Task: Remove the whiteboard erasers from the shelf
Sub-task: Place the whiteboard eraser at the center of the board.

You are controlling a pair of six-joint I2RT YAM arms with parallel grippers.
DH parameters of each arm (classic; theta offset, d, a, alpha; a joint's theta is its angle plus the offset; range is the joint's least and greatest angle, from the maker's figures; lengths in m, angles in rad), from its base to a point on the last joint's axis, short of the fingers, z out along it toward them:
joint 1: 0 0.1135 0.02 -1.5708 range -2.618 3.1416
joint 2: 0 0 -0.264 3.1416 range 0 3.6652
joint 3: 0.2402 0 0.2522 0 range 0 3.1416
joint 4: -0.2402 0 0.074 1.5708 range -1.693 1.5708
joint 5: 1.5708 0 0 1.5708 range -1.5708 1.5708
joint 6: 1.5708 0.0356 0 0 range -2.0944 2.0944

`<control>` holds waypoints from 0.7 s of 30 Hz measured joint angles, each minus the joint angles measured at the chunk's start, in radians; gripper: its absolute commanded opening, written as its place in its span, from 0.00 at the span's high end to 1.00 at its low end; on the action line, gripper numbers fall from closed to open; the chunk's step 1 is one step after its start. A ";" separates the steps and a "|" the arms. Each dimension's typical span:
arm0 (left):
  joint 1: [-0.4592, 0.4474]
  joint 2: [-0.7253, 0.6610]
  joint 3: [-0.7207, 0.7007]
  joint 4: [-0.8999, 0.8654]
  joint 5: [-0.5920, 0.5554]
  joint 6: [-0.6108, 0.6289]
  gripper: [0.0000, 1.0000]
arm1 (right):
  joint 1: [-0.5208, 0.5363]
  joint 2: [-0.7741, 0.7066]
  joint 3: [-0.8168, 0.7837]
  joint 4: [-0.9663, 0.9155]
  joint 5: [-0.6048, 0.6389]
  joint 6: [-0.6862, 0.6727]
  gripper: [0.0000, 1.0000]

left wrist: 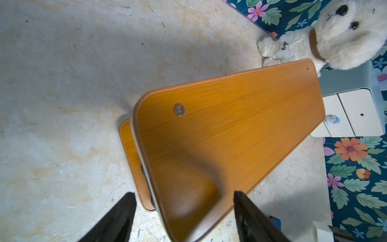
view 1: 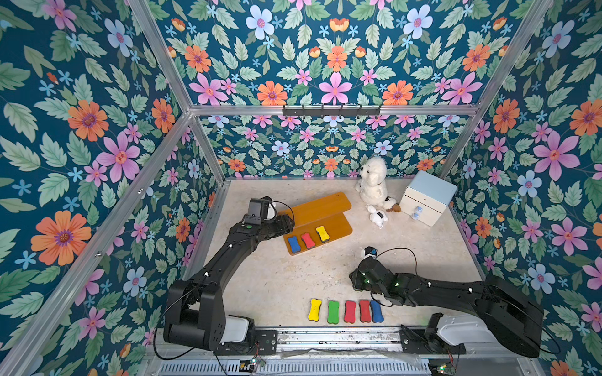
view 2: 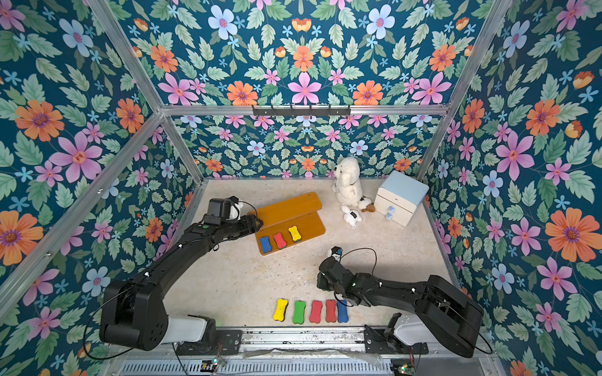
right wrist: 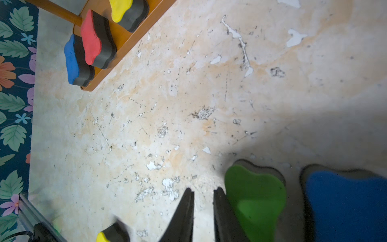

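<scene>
The left gripper [left wrist: 183, 193] leans over the shelf [left wrist: 240, 117], jaws wide apart. The right gripper [right wrist: 203, 189] hangs near the row of erasers, jaws maybe almost together and empty; only its wrist view shows them.

three erasers [view 1: 308, 240] lie on the orange shelf's [view 1: 322, 205] lower tier; five more [view 1: 350, 311] form a row off it.

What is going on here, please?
The robot is emptying the shelf. A blue eraser, a red eraser and a yellow eraser sit on its lower tier; a row of five erasers lies on the table up front. The left gripper hovers open over the upper tier; the right gripper, barely open and empty, hangs near the row.
</scene>
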 measured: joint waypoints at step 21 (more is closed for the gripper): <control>0.000 0.015 0.000 0.000 -0.005 -0.022 0.32 | -0.093 0.073 0.045 0.282 -0.063 -0.106 0.73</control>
